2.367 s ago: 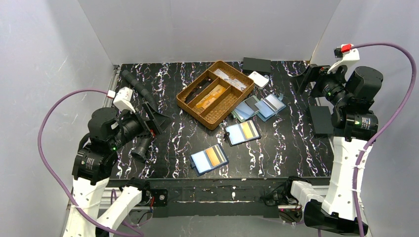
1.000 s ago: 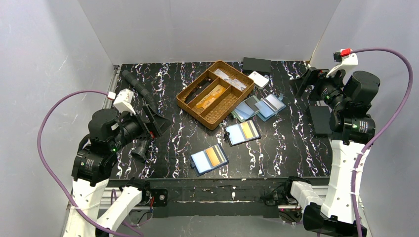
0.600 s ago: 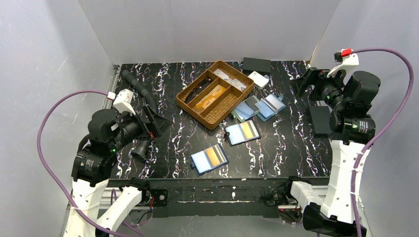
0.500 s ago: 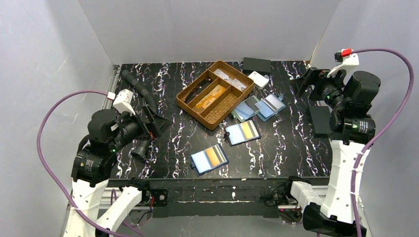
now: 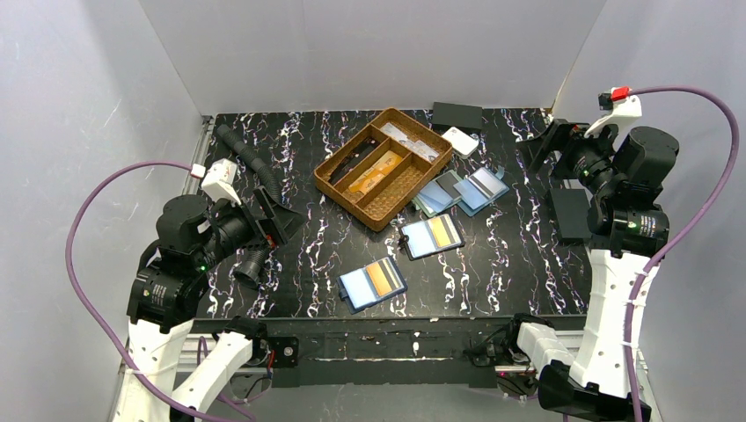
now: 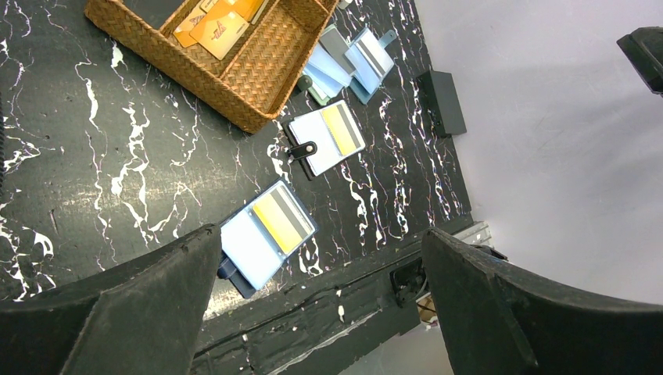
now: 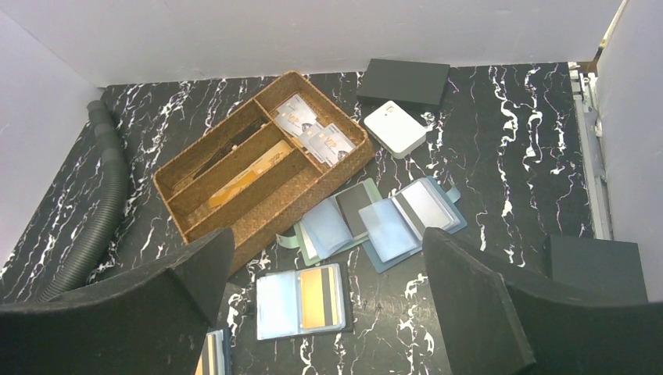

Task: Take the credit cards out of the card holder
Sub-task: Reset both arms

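Observation:
Two blue card holders lie open on the black marbled table, each with a yellow-orange credit card in its right pocket. The near holder (image 5: 371, 283) holds one card (image 5: 381, 278). The middle holder (image 5: 431, 236) holds the other card (image 5: 440, 232). The left wrist view shows both holders (image 6: 266, 238) (image 6: 324, 139), and the right wrist view shows the middle one (image 7: 301, 301). My left gripper (image 5: 264, 236) is open and empty, raised over the table's left side. My right gripper (image 5: 550, 145) is open and empty, raised at the far right.
A wicker tray (image 5: 383, 165) with cards in its compartments stands at the back centre. Two more open holders (image 5: 437, 193) (image 5: 479, 189) lie beside it. A black hose (image 5: 251, 158) lies at the left, with black boxes (image 5: 457, 115) (image 5: 572, 214) and a white box (image 5: 461, 141) at the back right.
The right arm's wrist has shifted slightly since the earliest frame. The left arm and everything on the table have stayed put.

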